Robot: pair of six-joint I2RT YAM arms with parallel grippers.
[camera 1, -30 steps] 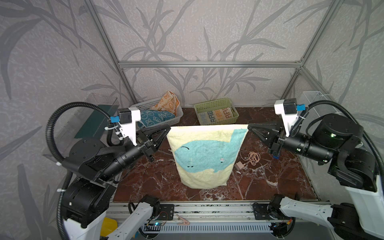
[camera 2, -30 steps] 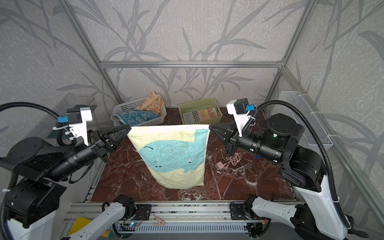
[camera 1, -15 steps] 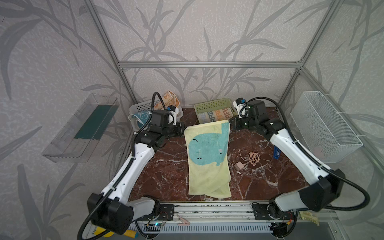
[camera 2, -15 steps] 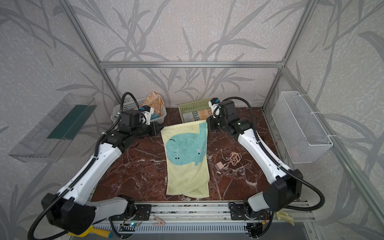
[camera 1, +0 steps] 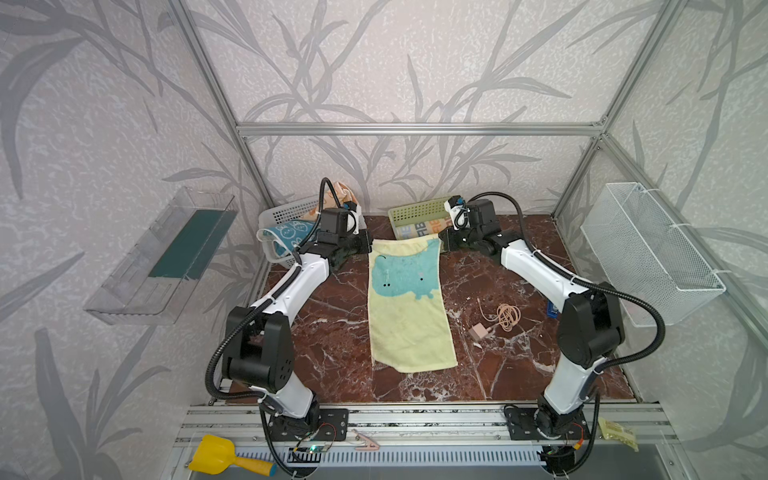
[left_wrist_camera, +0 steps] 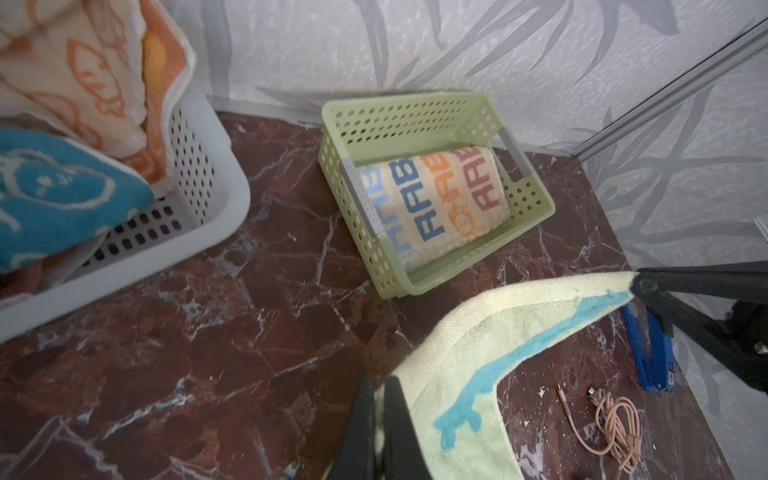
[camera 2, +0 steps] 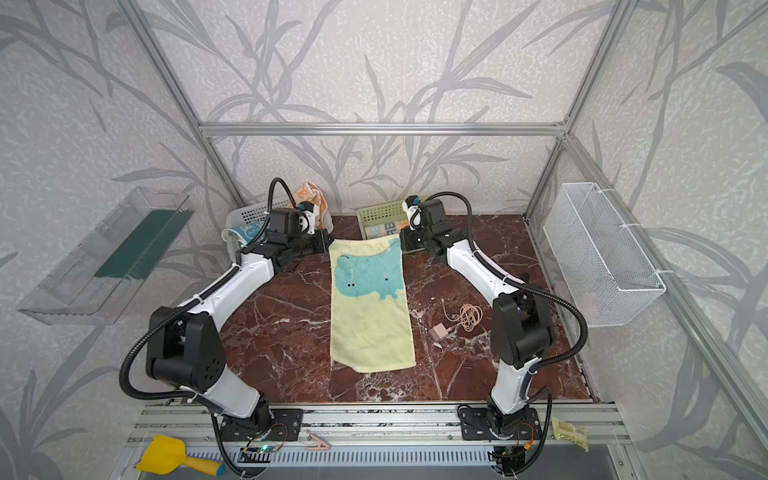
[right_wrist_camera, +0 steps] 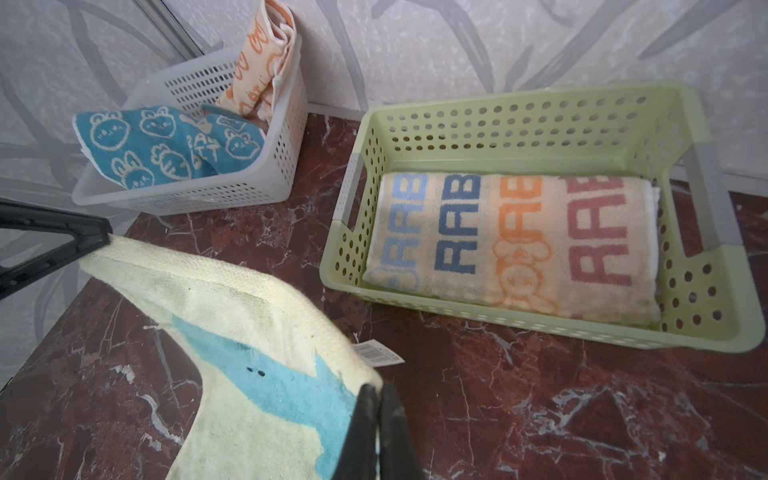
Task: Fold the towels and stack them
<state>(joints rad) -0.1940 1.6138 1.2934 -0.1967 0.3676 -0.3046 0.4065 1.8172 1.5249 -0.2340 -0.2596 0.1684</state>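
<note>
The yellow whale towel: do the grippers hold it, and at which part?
The left gripper and the right gripper each pinch one far corner of the yellow whale towel; its near part lies on the table.

Whale towel (camera 2: 370, 320), corners in left hand (camera 2: 328, 246), right hand (camera 2: 401, 245)

The only lettering that could be read stood on the folded towel (right_wrist_camera: 511, 245) in the green basket (right_wrist_camera: 519, 93): "RAB", repeated in four bands of light blue, dark blue, orange and red, plain in both wrist views. A small white tag (right_wrist_camera: 376, 353) at the edge of the yellow towel (right_wrist_camera: 249, 415) bore a barcode, its digits too small to read.
</note>
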